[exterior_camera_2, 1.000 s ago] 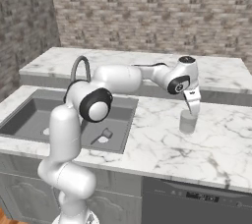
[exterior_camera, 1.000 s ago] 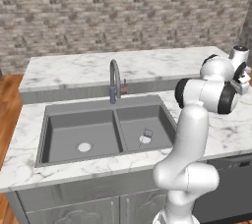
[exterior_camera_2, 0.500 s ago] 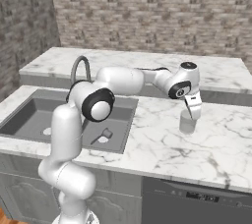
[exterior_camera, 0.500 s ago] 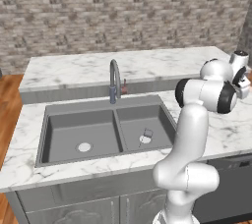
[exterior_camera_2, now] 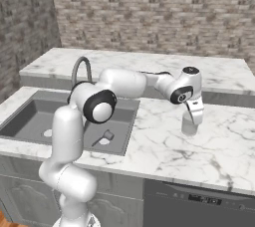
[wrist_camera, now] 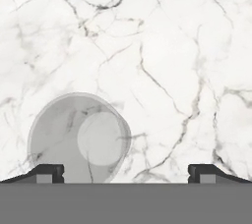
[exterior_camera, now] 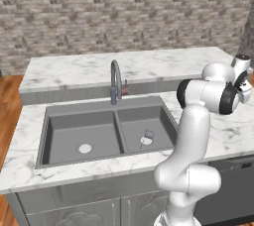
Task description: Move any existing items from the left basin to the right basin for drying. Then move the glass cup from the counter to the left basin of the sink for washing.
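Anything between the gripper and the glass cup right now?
Nothing visible. The gripper hangs directly above the glass cup, jaws open. In the hand view the cup sits off toward one finger, only bare counter around it.

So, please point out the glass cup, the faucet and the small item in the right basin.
glass cup (wrist_camera: 81,137), hand view, on its inside wall.
faucet (exterior_camera: 115,79), left base view, on its curved neck.
small item (exterior_camera: 149,134), left base view, on its body.

Curved faucet (exterior_camera: 115,79) stands upright behind the divider between the basins, a small reddish item (exterior_camera: 125,89) just beside its base. Brick wall (exterior_camera: 124,12) backs the raised marble ledge (exterior_camera: 124,66). Dark dishwasher front (exterior_camera_2: 199,206) sits under the counter.
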Motion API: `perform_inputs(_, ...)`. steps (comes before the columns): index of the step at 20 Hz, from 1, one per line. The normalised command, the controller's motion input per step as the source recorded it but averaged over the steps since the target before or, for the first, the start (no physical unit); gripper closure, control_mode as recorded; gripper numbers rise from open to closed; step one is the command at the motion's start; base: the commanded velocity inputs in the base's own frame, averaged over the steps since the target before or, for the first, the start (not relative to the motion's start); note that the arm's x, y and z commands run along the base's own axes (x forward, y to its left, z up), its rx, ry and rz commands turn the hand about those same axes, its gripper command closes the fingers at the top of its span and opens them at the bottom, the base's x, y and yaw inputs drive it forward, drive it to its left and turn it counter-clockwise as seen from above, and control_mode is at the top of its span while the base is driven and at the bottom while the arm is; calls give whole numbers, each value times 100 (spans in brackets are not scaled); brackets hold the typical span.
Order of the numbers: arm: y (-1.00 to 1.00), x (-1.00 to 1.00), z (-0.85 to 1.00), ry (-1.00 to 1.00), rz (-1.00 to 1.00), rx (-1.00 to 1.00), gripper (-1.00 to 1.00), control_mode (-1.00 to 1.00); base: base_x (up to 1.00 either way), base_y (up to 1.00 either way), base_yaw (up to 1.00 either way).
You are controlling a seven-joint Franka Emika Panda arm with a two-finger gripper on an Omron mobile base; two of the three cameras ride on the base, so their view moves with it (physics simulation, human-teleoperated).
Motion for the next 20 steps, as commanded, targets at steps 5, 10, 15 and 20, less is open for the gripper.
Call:
perform_inputs(5,0,-5,-18,0,0,0,-100,-100,0,0,0)
perform_inputs(10,0,-2,-19,0,0,0,-100,-100,0,0,0)
perform_inputs(15,-1,0,-14,0,0,0,-100,-100,0,0,0)
perform_inputs(20,-2,0,-12,0,0,0,-100,-100,0,0,0)
